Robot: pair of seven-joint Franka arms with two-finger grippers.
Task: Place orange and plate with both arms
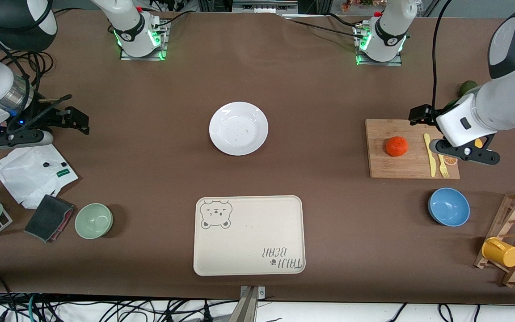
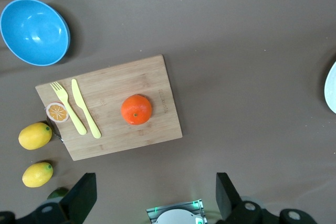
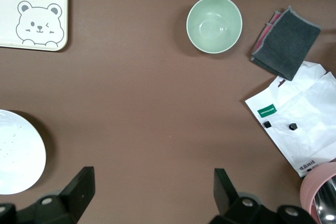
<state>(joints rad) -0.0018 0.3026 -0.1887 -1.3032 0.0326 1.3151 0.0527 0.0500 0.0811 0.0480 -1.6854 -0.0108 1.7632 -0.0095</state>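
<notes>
The orange [image 1: 396, 146] sits on a wooden cutting board [image 1: 387, 169] toward the left arm's end of the table; it also shows in the left wrist view [image 2: 136, 109]. The white plate [image 1: 238, 128] lies empty mid-table, and its edge shows in the right wrist view [image 3: 16, 161]. My left gripper [image 1: 419, 115] is open and empty, up over the table beside the board's edge, apart from the orange; its own view shows it too [image 2: 155, 192]. My right gripper [image 1: 76, 120] is open and empty over bare table at the right arm's end [image 3: 152, 190].
A cream bear-print tray [image 1: 248, 235] lies nearer the camera than the plate. On the board are a yellow knife [image 1: 429, 154], a fork and an orange slice. A blue bowl [image 1: 449, 206], green bowl [image 1: 94, 220], two lemons [image 2: 35, 136], grey cloth [image 1: 48, 218], white bag [image 1: 34, 172] and mug rack [image 1: 510, 243] stand around.
</notes>
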